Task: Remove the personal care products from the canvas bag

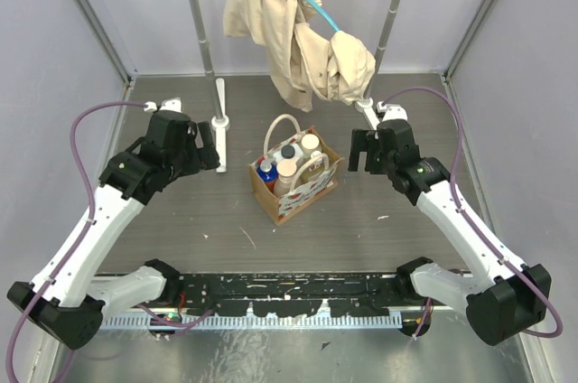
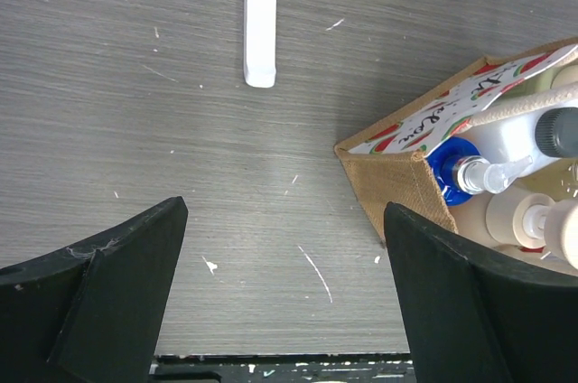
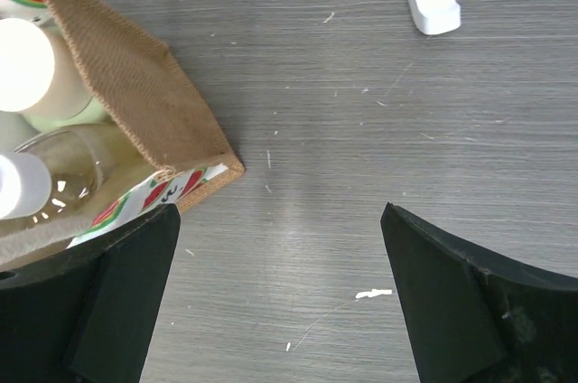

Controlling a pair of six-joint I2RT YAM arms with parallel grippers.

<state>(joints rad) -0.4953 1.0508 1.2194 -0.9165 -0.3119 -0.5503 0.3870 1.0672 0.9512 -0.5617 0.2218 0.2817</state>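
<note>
We have both arms flanking the canvas bag [image 1: 307,195], which stands upright at the middle of the bench [image 1: 181,211] with its bottles still packed inside, caps up. Our left gripper [image 1: 214,153] hangs released on the bag's left, holding nothing. Our right gripper [image 1: 367,159] is likewise spread wide and empty on the bag's right, and looks the nearer of the two. The blue-capped bottle [image 1: 265,171] sits at the bag's left corner, the cream-lidded jar [image 1: 310,142] toward the right. Since the bottles stand vertical, we judge the next reach must move inward over the bag and come down from above.
</note>
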